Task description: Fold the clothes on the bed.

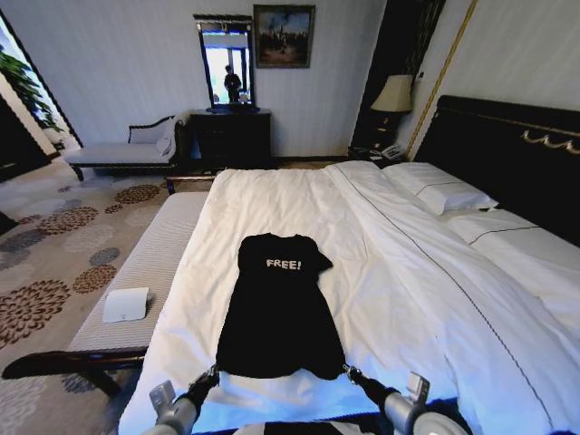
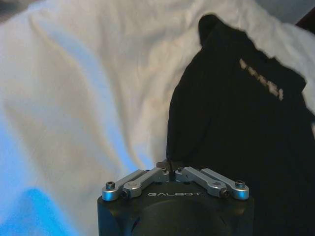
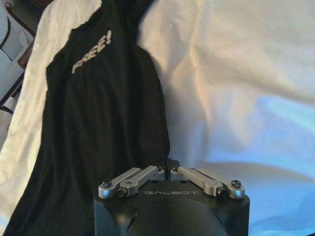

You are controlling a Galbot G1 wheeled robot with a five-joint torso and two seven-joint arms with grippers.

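The clothes are one black T-shirt (image 1: 276, 308) with white "FREE!" lettering, lying flat on the bed (image 1: 408, 272) with the right sleeve sticking out and its hem toward me. My left gripper (image 1: 214, 371) sits at the hem's left corner. In the left wrist view the left gripper (image 2: 169, 165) has its fingertips pressed together on the edge of the T-shirt (image 2: 236, 137). My right gripper (image 1: 348, 370) is at the hem's right corner. The right wrist view shows the right gripper (image 3: 167, 167) shut the same way on the T-shirt (image 3: 98, 128).
A grey bench (image 1: 154, 263) with a white paper (image 1: 125, 304) on it runs along the bed's left side. White pillows (image 1: 439, 190) and a dark headboard (image 1: 507, 154) are at the right. A dark dresser (image 1: 231, 136) stands by the far wall.
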